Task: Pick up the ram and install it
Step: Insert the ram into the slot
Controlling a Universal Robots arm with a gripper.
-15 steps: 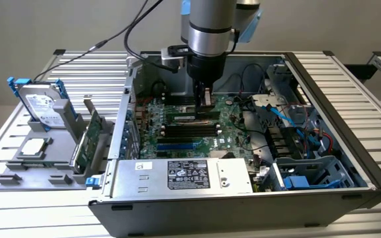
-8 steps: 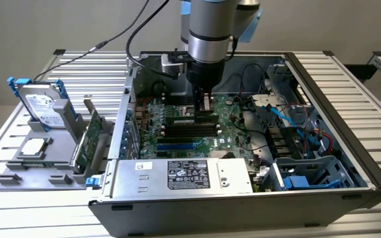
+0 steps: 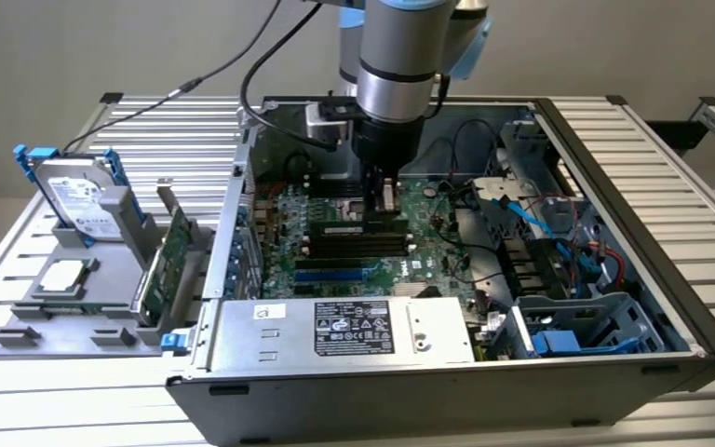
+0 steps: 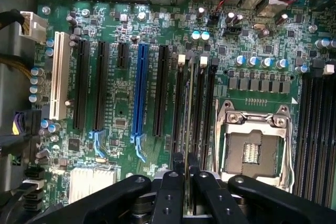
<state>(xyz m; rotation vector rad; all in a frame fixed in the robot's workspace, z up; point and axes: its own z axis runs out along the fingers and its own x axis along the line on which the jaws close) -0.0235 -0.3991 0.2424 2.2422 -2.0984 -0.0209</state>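
An open computer case [image 3: 606, 279] is seen lying on a slatted metal desk [image 3: 34, 410], with the arm [image 3: 401, 56] reaching down into it from above. The tool [image 3: 384, 209] is held low over the green motherboard [image 3: 276, 256], at the row of black memory slots [image 3: 351, 244]. In the wrist view the tool [image 4: 187, 160] is seen clamped on the ram [image 4: 190, 103], whose thin edge is gripped between the two dark fingers [image 4: 169, 187]. The stick is lined up along the memory slots [image 4: 209, 108], between their white end clips. In the exterior view the ram [image 3: 360, 226] is seen lying lengthwise just under the tool, on the far side of the slot row. Whether it is pressed fully home cannot be told.

Beside the slots, an empty processor socket [image 4: 255, 140] with a metal frame is seen. On the other side of the slots a blue slot [image 4: 139, 95] and a white slot [image 4: 59, 77] are seen. A power supply [image 3: 345, 331] with a white label is mounted at the near edge of the case. At the exterior view's left, a grey holder [image 3: 72, 331] is placed on the desk; a hard drive [image 3: 78, 200] with blue rails and an expansion card [image 3: 165, 251] are stood upright in it.
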